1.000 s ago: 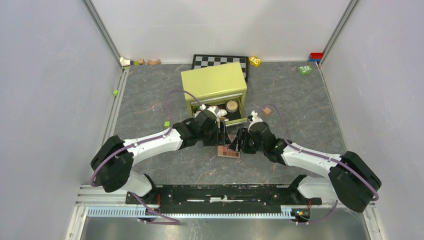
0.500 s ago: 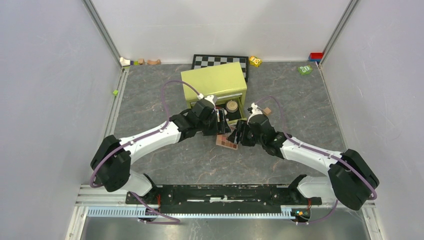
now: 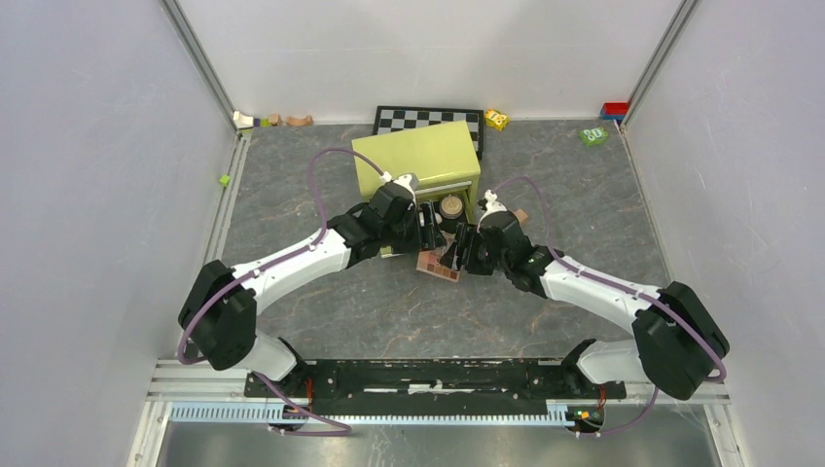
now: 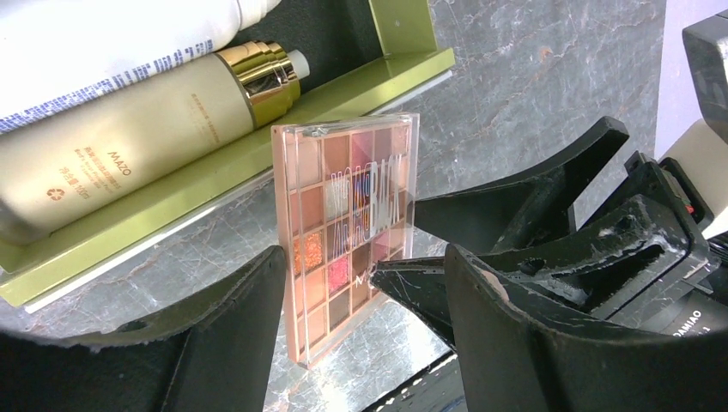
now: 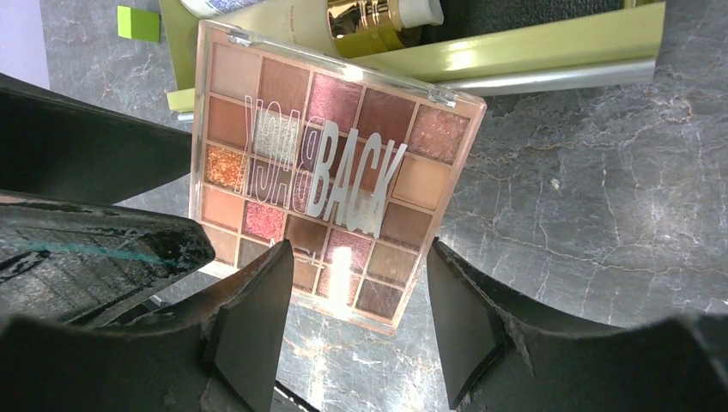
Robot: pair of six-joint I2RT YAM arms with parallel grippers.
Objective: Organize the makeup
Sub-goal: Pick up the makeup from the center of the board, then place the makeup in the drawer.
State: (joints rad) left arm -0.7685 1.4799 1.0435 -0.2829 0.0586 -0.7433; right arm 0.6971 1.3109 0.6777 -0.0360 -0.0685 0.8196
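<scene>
The square pink-brown eyeshadow palette hangs tilted just in front of the open drawer. My right gripper is partly open around its lower corner, one finger at each edge. My left gripper is open, and its left finger rests against the palette's other edge. The right gripper's finger lies between the left jaws. In the drawer lie a beige gold-capped bottle, a white bottle and a round compact.
The drawer belongs to a green box at the table's middle back. A chequered board lies behind it. Small toys sit along the back wall. There is a green cube at the left rail and a wooden cube to the right of the drawer.
Both grippers have moved away from the arm bases toward the drawer, carrying the palette with them. The jaws have kept the same spread.
</scene>
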